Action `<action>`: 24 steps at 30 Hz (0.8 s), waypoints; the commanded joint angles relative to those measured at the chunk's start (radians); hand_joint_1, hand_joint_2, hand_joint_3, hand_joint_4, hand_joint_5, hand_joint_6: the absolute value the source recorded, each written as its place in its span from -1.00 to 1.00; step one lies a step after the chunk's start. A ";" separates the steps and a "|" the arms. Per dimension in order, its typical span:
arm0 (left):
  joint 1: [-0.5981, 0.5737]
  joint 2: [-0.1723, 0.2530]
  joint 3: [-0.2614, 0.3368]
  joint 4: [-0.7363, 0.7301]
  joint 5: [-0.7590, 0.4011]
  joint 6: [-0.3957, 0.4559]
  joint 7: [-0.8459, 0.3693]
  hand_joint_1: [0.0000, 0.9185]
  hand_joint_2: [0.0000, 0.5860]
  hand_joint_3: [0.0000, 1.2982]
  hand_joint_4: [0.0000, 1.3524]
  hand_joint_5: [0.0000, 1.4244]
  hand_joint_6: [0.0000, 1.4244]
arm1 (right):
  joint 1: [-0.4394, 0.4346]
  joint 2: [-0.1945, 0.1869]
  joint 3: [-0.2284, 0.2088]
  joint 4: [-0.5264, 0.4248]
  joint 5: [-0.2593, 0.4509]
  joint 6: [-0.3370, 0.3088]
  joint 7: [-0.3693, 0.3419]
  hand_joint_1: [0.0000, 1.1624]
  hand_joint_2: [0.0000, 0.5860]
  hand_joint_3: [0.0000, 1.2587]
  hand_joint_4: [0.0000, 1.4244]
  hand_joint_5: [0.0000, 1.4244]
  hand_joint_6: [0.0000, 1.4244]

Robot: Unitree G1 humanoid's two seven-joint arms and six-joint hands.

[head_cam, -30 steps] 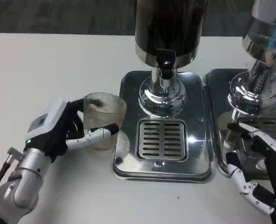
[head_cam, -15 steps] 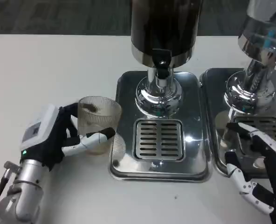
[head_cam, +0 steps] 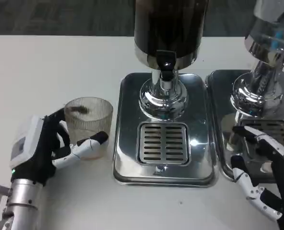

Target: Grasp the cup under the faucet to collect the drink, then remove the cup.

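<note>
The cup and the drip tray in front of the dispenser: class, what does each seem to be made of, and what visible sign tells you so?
The cup looks like clear ribbed glass or hard plastic: the table shows through its fluted wall. The picture cannot settle which. The drip tray looks like polished metal, likely stainless steel: it gives mirror-bright reflections and glints, with a slotted grille at its middle.

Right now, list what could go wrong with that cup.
The left robot hand holds the ribbed cup just above the white table, close beside the steel drip tray; a sideways nudge could knock it against the rim. The glass may be slick, so it might slip in the fingers.
</note>
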 commanded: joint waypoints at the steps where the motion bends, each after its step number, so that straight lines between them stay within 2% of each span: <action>1: 0.021 -0.020 0.034 -0.067 -0.030 -0.051 0.028 -0.29 -0.58 -0.13 0.14 0.43 0.75 | 0.000 0.002 -0.003 -0.001 0.012 -0.013 0.009 -0.37 0.50 -0.53 -0.64 -0.60 -0.46; 8: 0.053 -0.046 0.050 -0.146 -0.029 -0.073 0.011 -0.30 -0.57 -0.13 0.14 0.43 0.75 | 0.008 0.001 -0.007 -0.011 0.018 -0.011 0.014 -0.38 0.49 -0.53 -0.64 -0.60 -0.46; 15: 0.055 -0.095 0.015 -0.175 -0.004 -0.062 -0.019 -0.31 -0.57 -0.13 0.14 0.43 0.73 | 0.012 0.002 -0.011 -0.017 0.025 -0.015 0.021 -0.38 0.49 -0.53 -0.64 -0.60 -0.46; 24: 0.009 -0.152 -0.028 -0.122 0.030 -0.024 -0.037 -0.33 -0.58 -0.13 0.14 0.43 0.73 | 0.038 0.008 -0.019 -0.062 0.027 -0.007 0.028 -0.41 0.49 -0.53 -0.64 -0.60 -0.46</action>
